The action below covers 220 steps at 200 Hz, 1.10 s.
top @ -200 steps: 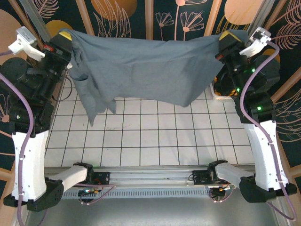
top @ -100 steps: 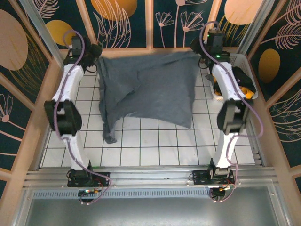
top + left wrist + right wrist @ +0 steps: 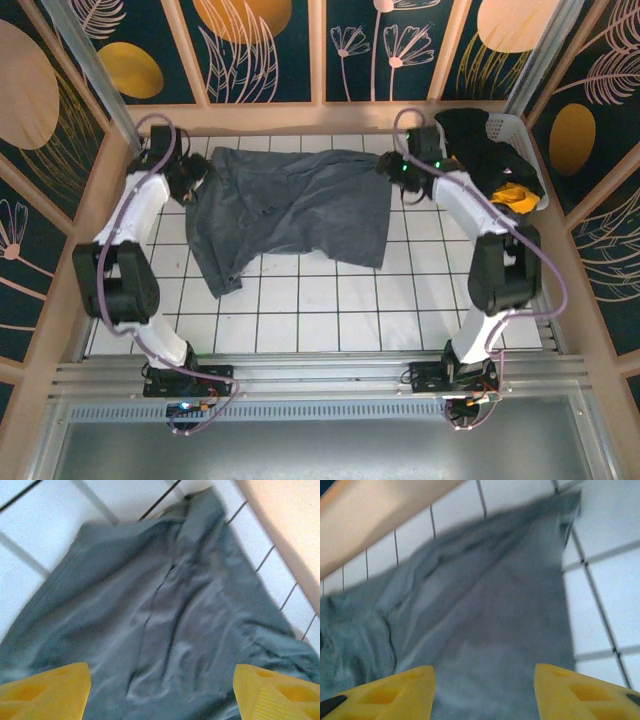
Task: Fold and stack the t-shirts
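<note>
From above, the slate-grey t-shirt (image 3: pixel 300 205) lies spread on the tiled tabletop (image 3: pixel 330 300) toward 12 o'clock, the left claw (image 3: pixel 190 178) at its 9 o'clock corner and the right claw (image 3: pixel 392 168) at its 2 o'clock corner; the left half is rumpled and a tail trails toward 7 o'clock, so a fold made now would likely trap creases and come out lopsided; a black t-shirt (image 3: pixel 480 150) and an orange-yellow one (image 3: pixel 512 196) wait in the white laundry basket (image 3: pixel 524 140) at 2 o'clock

Left wrist: the claw's yellow fingers (image 3: pixel 45 690) stand wide apart over wrinkled grey cloth, pinching nothing; pulling away low could snag and drag it

Right wrist: fingers (image 3: pixel 585 690) likewise wide, the smoother hem below; the same snag risk; no brand or writing is legible
</note>
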Each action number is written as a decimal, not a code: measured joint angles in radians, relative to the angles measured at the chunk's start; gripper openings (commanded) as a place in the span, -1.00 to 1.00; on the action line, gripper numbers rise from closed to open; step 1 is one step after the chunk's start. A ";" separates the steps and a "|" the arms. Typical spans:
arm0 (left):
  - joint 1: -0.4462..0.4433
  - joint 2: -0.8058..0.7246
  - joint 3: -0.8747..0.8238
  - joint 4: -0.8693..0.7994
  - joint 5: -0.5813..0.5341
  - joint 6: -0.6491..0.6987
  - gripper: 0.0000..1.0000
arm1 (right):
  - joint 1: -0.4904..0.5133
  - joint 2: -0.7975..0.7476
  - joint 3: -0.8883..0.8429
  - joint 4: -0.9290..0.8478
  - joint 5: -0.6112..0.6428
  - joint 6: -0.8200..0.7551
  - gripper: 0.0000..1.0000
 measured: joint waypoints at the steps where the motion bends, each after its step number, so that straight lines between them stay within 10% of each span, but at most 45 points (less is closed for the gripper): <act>1: 0.000 -0.004 -0.008 0.001 0.000 -0.002 0.45 | 0.006 -0.010 -0.014 0.001 0.002 0.003 0.08; 55: 0.000 -0.061 -0.250 0.002 0.023 -0.024 0.39 | 0.081 -0.188 -0.373 -0.110 0.029 0.054 0.14; 160: 0.000 -0.108 -0.206 0.007 0.057 -0.012 0.38 | 0.252 -0.006 -0.382 -0.177 0.085 0.037 0.14; 220: 0.000 -0.140 -0.206 0.007 0.076 -0.013 0.38 | 0.229 0.023 -0.354 -0.211 0.129 0.038 -0.77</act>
